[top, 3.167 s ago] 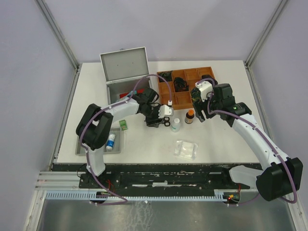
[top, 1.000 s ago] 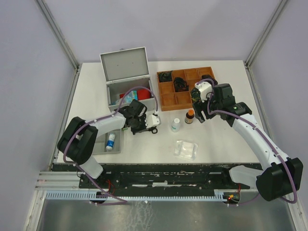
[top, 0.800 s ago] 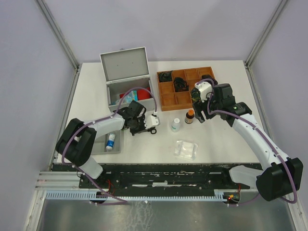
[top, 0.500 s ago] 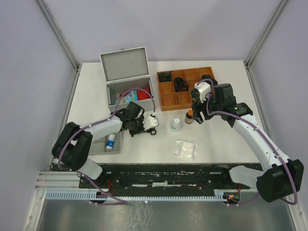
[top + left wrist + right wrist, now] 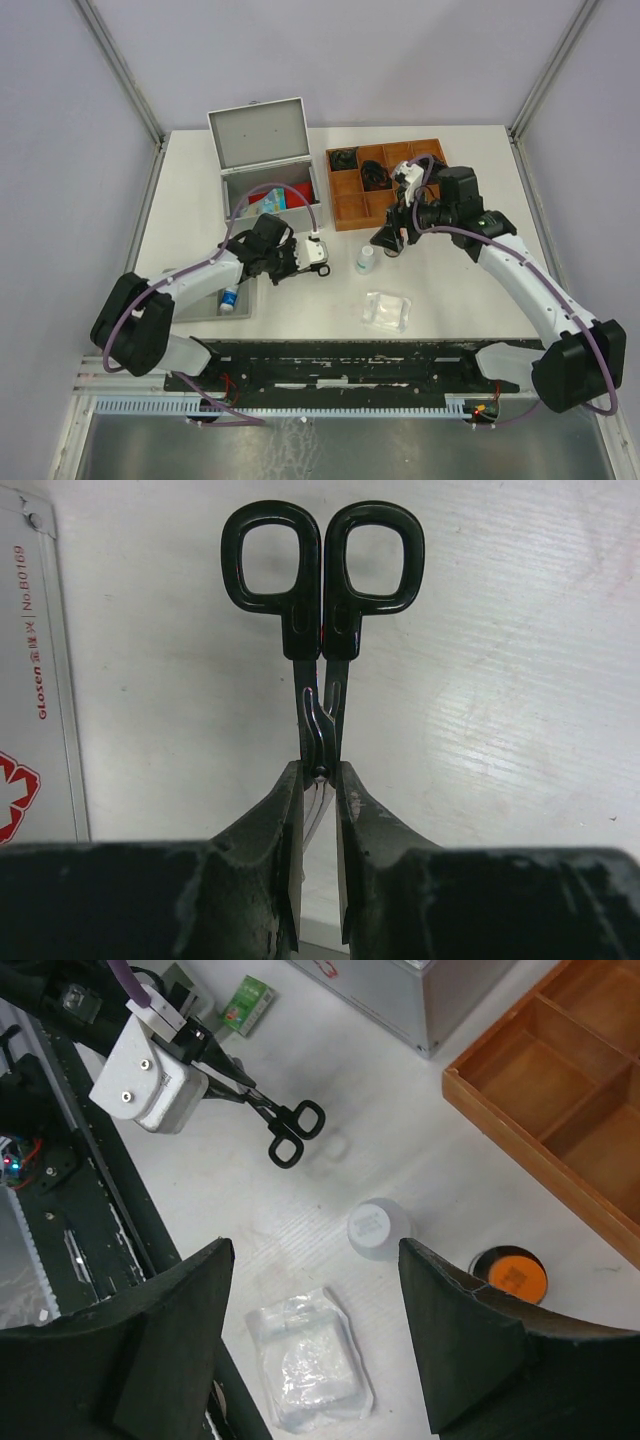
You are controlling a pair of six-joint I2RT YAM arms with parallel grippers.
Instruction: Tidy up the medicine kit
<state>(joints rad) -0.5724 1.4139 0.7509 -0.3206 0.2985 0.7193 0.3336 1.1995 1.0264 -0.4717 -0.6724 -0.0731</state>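
The medicine kit is a silver-grey case standing open at the back left, lid up. It holds a red pouch. Its side shows in the left wrist view and its corner in the right wrist view. My left gripper is shut on the blades of black scissors, handles pointing away, low over the table just in front of the kit. My right gripper is open and empty, high above a white bottle.
A brown bottle with an orange cap stands right of the white one. A clear packet lies nearer the front. A wooden compartment tray sits behind. A grey tray holds a blue-and-white bottle. A green box lies by the kit.
My left arm has closed its gripper on the scissors in front of the kit and moved slightly left. My right gripper has swung left and tilted over the two bottles.
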